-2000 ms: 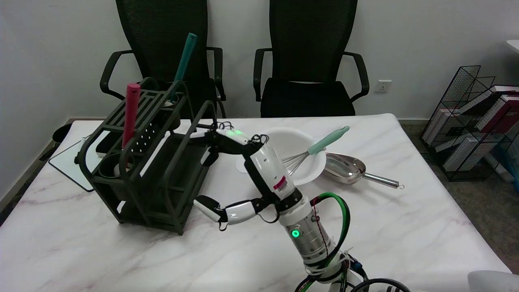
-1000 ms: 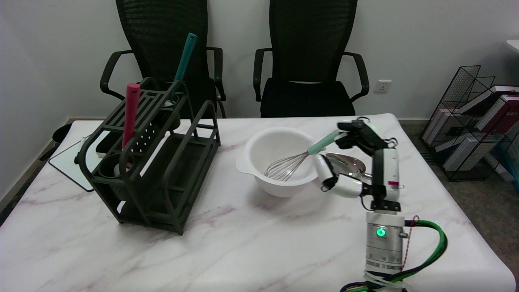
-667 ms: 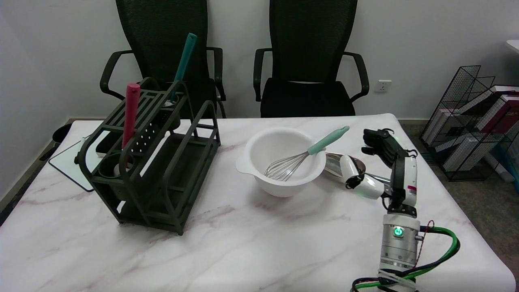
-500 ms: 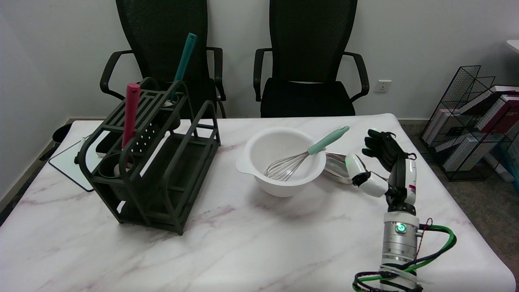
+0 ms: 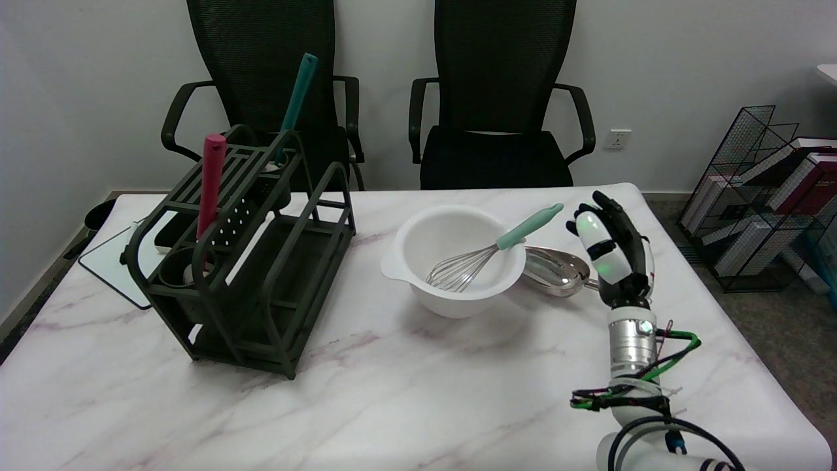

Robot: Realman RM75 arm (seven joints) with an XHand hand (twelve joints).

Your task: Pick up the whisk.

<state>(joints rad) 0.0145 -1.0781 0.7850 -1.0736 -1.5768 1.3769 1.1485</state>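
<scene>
**Right hand raised beside bowl, whisk not yet held**

Landmark: white bowl (image 5: 454,258) on the marble desk (image 5: 366,392).

- Right hand (image 5: 611,252) stands nearly upright to the right of the bowl, wrist below. Fingers (image 5: 592,226) extended upward and loosely apart, holding nothing. Tips near the end of the whisk handle but not touching it.
- Whisk (image 5: 490,252) lies in the bowl: wire head down inside, mint handle leaning out over the bowl's right rim.
- Metal scoop (image 5: 556,271) lies on the desk just right of the bowl, between it and the hand.
- Dark rack (image 5: 248,261) stands left of the bowl, with a red handle (image 5: 210,183) and a teal handle (image 5: 295,104) sticking up from it.
- Two black chairs (image 5: 500,98) behind the desk, beyond the bowl.

Change vs 0.5 s ago: the hand has turned upright and moved closer to the whisk handle. Whisk, bowl and scoop unmoved.
</scene>
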